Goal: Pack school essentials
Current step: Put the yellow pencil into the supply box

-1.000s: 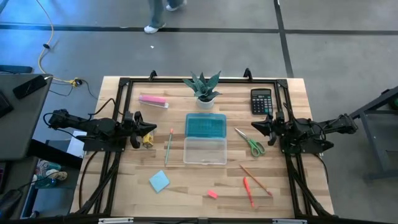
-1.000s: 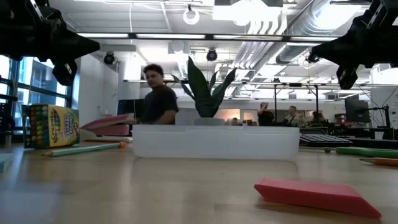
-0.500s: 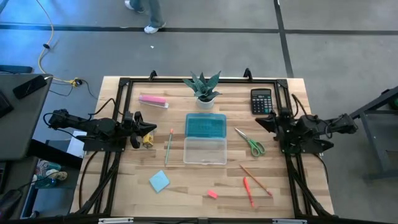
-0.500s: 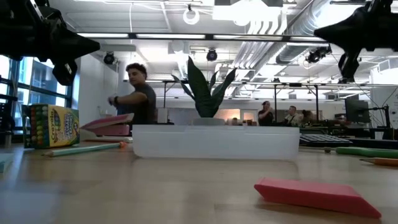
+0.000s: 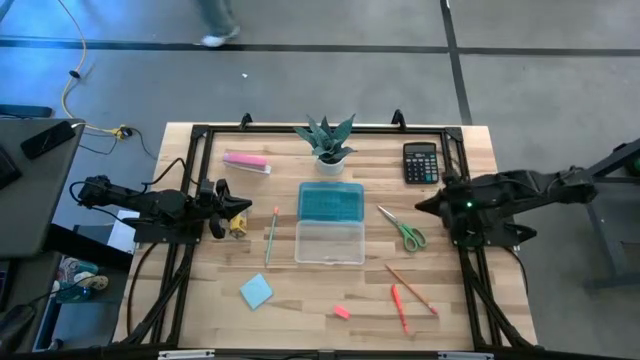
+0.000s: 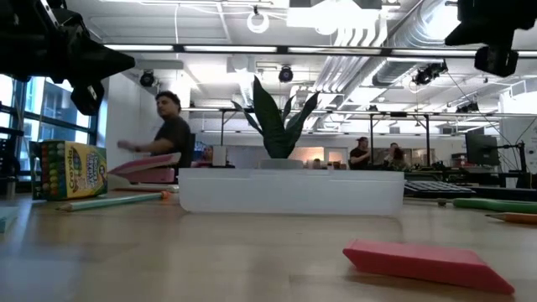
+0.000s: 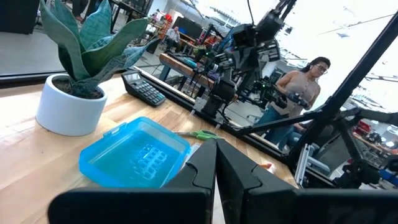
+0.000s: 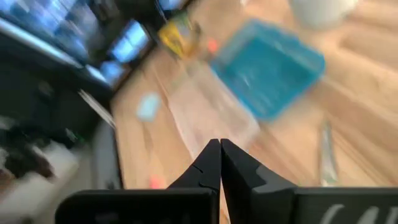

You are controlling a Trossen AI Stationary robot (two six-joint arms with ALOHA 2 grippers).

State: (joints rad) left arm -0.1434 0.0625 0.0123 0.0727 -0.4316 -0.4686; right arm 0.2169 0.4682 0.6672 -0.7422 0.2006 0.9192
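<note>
Grey floor (image 5: 330,85), bright ceiling lights (image 6: 258,21), exposed ducts (image 6: 369,63) overhead.

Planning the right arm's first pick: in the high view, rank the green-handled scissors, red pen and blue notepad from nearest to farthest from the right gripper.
From the right gripper:
1. Green-handled scissors, just beside it, toward the table's middle.
2. Red pen, at the front edge on the right side.
3. Blue notepad, across the table, front left.

Centre frame, the open case (image 5: 331,223) lies flat; the plant (image 5: 328,140) stands above it. Bare worktop (image 5: 330,290) lies lower centre.
</note>
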